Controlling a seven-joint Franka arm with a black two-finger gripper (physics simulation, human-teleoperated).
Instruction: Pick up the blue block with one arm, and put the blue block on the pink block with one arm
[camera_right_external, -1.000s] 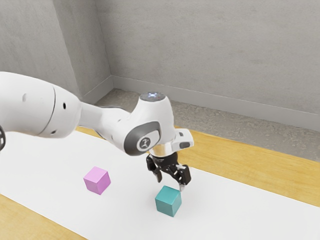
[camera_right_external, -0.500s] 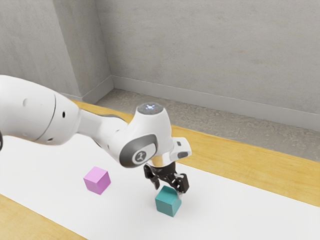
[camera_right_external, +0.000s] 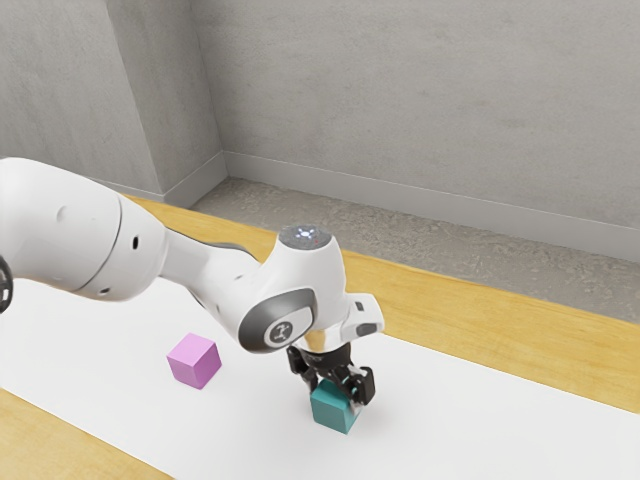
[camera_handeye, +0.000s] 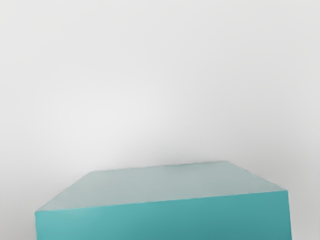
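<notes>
The blue block (camera_right_external: 334, 411) is sitting flat on a white sheet (camera_right_external: 480, 420), toward the exterior view's lower middle. It is a small teal-blue cube with crisp edges and a smooth, matte skin. In the wrist view the blue block (camera_handeye: 165, 205) is lying just under the hand, its pale top face and darker side face meeting in a straight edge, with plain white sheet (camera_handeye: 160, 75) stretching beyond it.

The pincer (camera_right_external: 333, 388) is pointing straight down over the block. It is standing open, one black finger on either side of the block's upper part, with the cube between them and resting on the sheet.

The arm (camera_right_external: 200, 270) is coming in from the exterior view's left, its thick white shell sloping down to a rounded grey-and-white wrist joint right above the pincer. The last link is bending sharply downward, so the hand is hanging low over the sheet. The casing is looking glossy and smooth, with a small lit disc on top of the joint.

The pink block (camera_right_external: 194, 360) is resting on the same sheet toward the exterior view's left, well apart from the blue one. It is a cube of like shape, matte and untouched.

The sheet is covering a wooden surface (camera_right_external: 520, 330) with a warm, light grain. Behind it, a speckled grey floor (camera_right_external: 450, 245) is meeting rough concrete-like walls (camera_right_external: 420, 90).
</notes>
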